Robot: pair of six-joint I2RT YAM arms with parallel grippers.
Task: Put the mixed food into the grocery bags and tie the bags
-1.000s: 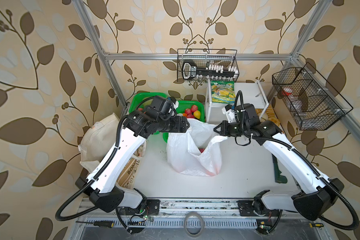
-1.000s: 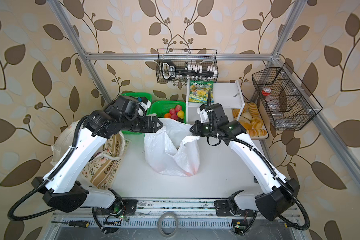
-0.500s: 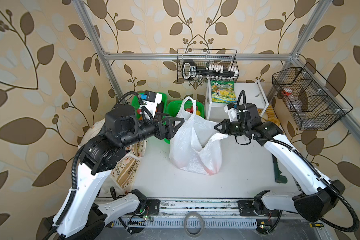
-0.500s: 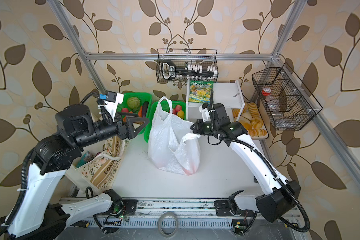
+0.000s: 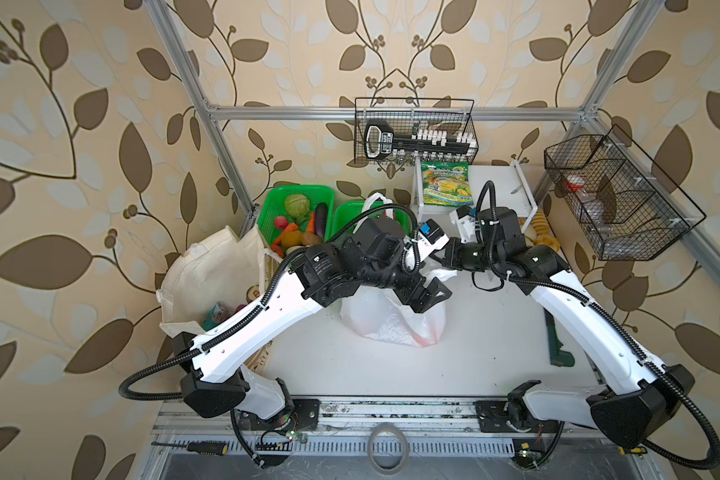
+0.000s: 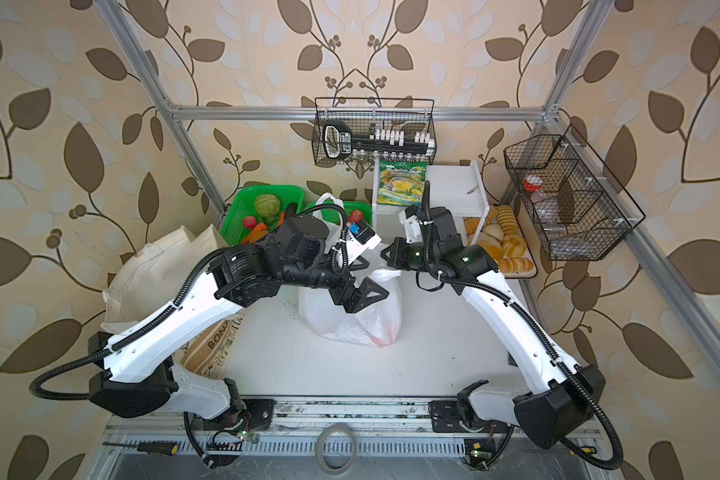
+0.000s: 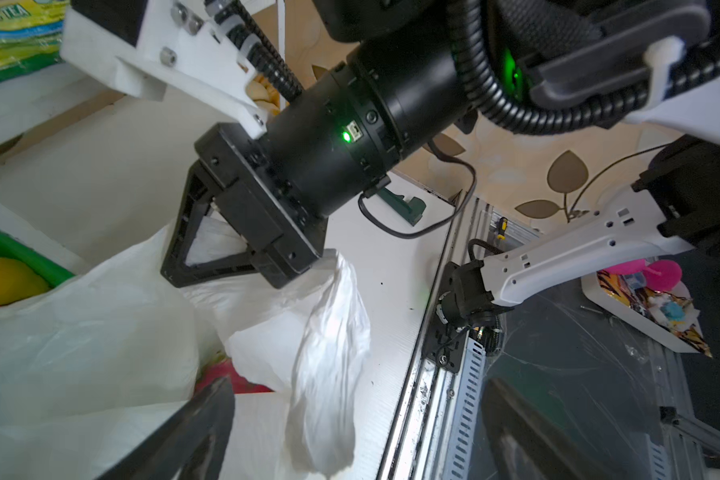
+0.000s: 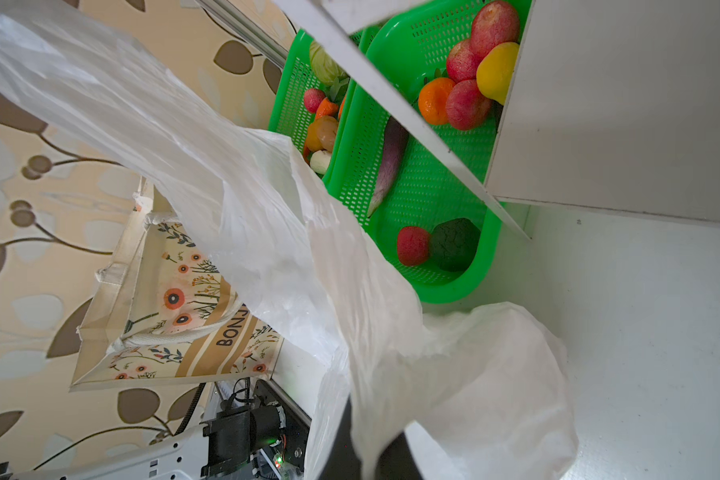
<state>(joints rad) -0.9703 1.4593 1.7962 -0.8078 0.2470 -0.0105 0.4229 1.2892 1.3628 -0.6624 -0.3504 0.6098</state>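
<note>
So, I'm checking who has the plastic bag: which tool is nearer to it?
Right. The right tool is shut on the bunched top edge of the plastic bag, touching it; the left tool hangs open above the bag, gripping nothing.

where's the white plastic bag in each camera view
In a top view: plastic bag near the picture's centre.
In a top view: same spot.
Left wrist: close up, filling the foreground.
Right wrist: draped across the frame's middle.
Shared landmark: green fruit basket, behind the bag.

Top views look down; wrist views hug the bag (image 7: 100, 332).
</note>
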